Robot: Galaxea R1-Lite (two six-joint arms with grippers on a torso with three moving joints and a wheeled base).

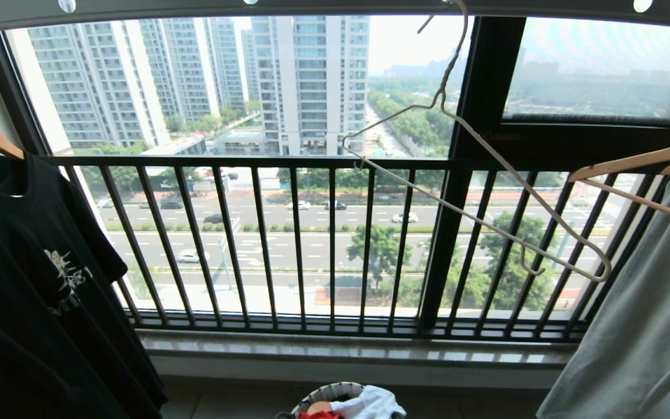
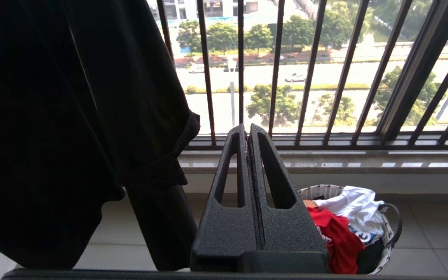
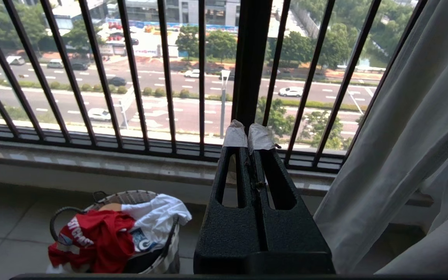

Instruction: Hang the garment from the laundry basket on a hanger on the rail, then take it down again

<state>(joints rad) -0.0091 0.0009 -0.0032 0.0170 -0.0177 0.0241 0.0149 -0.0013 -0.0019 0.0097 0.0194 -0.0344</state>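
The garment [image 3: 91, 237], a red T-shirt, lies crumpled in the laundry basket [image 3: 167, 249] at the lower left of the right wrist frame, beside a white garment [image 3: 158, 214]; in the head view only a sliver of red shows at the bottom centre edge. The hanger [image 1: 474, 169] is bare. It hangs tilted in the upper right of the head frame, its hook up at the rail [image 1: 312, 7] along the top edge. A black T-shirt [image 1: 32, 279] fills the left side and a pale grey garment [image 1: 643, 314] the right.

Neither arm appears in the head view. The left gripper [image 2: 247, 130] has its fingers pressed together and holds nothing. The right gripper [image 3: 248, 130] is likewise closed and empty, its tips wrapped in white tape.

Judged step: no garment is in hand. The next move calls for one gripper to spread its fingers, descend to the basket and pinch red fabric only, clear of the white garment.
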